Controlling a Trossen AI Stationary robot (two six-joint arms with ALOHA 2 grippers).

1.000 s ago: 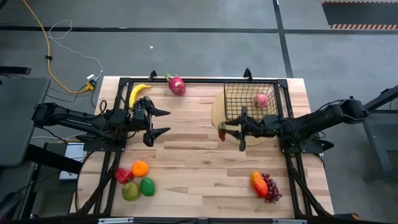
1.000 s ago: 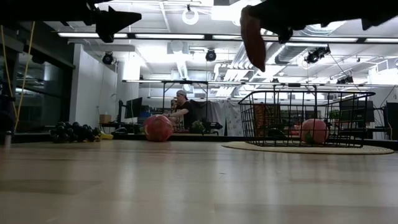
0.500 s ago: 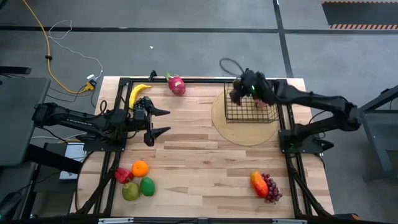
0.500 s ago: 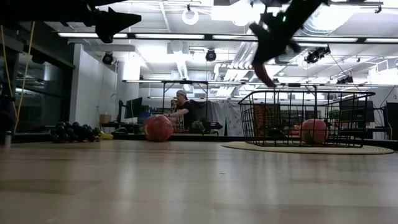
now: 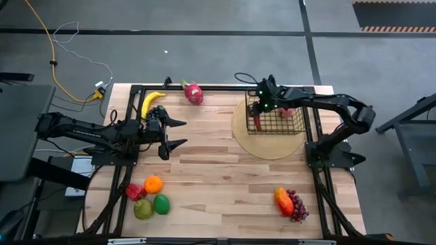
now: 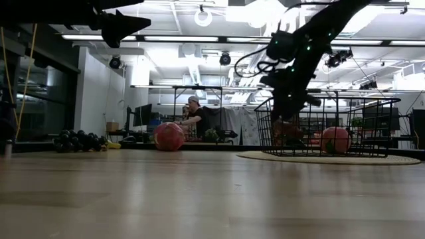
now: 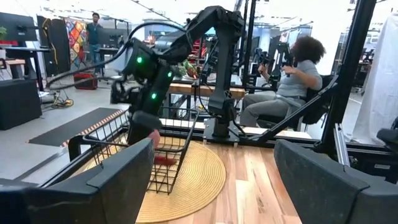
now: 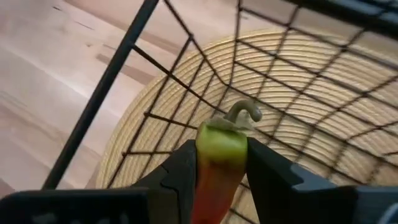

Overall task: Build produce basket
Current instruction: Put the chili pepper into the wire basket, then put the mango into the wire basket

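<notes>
The black wire basket stands on a round tan mat at the far right, with a pink fruit inside. My right gripper reaches down into the basket's left part, shut on a red-orange pepper with a green stem end. My left gripper hangs open above the table's left half, holding nothing. Loose produce lies on the table: a banana, a dragon fruit, an orange and grapes. My right gripper pinches the pepper between its two fingers, at the sides of its green upper end. The curled stem sticks out past the fingertips. The fingers slant down from above into the basket. The stem end points sideways over the basket's floor; whether it touches, I cannot tell.
A red pepper, a green pear and another green fruit lie at the near left. An orange-red fruit lies beside the grapes at the near right. People sit in the room beyond the table. Bare wood lies between the arms.
My right gripper has carried the pepper from beside the basket's near left corner toward the far edge, over the rim. It has then gone down into the basket's left part. It has tipped from level to pointing steeply down and has stayed shut on the pepper.
</notes>
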